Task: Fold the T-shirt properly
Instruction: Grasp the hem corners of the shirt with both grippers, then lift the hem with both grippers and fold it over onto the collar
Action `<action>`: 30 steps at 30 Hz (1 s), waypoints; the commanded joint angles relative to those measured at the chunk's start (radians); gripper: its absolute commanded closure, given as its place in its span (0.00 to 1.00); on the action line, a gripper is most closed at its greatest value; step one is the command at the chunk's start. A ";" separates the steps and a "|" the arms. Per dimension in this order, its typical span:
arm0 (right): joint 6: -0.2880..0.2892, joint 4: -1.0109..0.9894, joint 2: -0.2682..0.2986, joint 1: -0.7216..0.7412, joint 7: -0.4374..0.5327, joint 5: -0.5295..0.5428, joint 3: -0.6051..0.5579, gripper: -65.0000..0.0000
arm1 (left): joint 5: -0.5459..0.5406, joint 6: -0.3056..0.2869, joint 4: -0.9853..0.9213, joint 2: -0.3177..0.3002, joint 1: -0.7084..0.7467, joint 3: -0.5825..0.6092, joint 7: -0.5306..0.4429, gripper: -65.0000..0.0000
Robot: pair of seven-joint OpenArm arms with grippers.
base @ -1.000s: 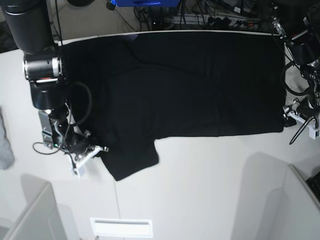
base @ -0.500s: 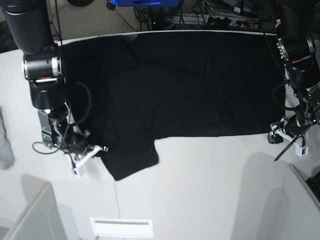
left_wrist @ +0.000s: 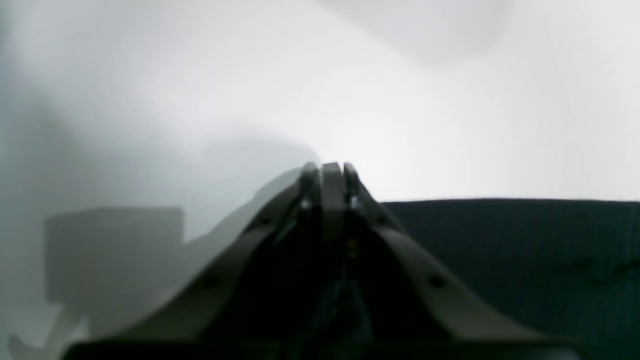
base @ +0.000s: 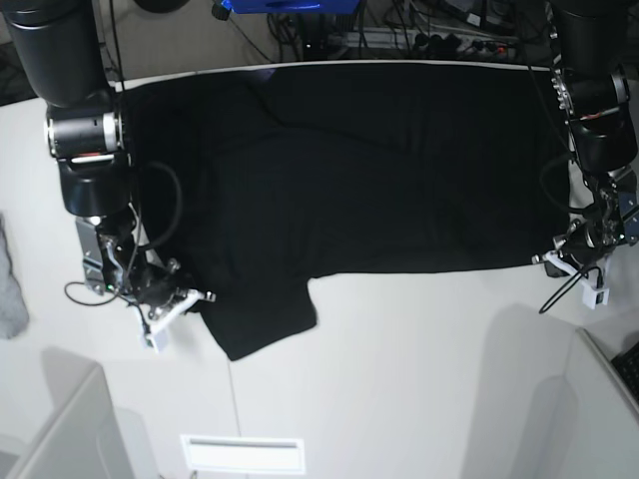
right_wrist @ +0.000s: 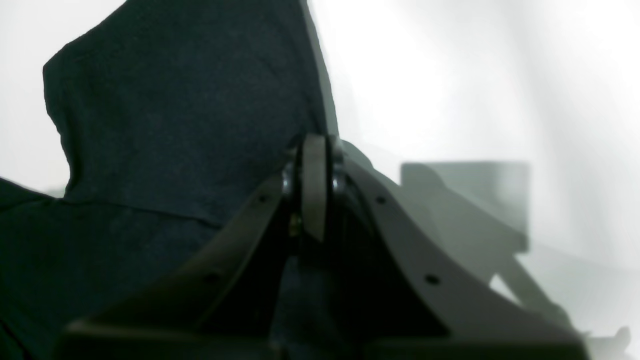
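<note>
A black T-shirt (base: 359, 170) lies spread flat across the upper part of the white desk (base: 399, 369) in the base view, reaching from the left arm's side at the right of the frame to the right arm's side at the left. One sleeve (base: 262, 317) sticks out toward the lower left of the frame. No print shows on the side facing up.

The right gripper (base: 185, 302) sits low at the lower left of the base view, at the edge of that sleeve. In the right wrist view its fingers (right_wrist: 314, 192) are pressed together, with dark cloth (right_wrist: 180, 115) rising just behind and to the left of the tips; whether cloth is pinched between them cannot be told.

The left gripper (base: 559, 261) is at the right edge of the base view, at the shirt's lower right corner. In the left wrist view its fingers (left_wrist: 330, 192) are together, just above the desk just beside the shirt's edge (left_wrist: 500, 202).

A grey cloth (base: 10, 289) lies at the far left edge of the base view.
</note>
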 commanded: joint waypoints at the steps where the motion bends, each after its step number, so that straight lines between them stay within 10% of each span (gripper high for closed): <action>1: -0.002 0.011 0.010 0.022 -0.004 -0.012 0.002 1.00 | 0.015 0.002 0.004 -0.014 -0.008 0.000 0.042 1.00; 30: -0.039 0.391 0.068 -0.120 -0.088 -0.010 0.160 1.00 | 0.011 -0.004 0.559 -0.003 0.161 -0.171 0.264 1.00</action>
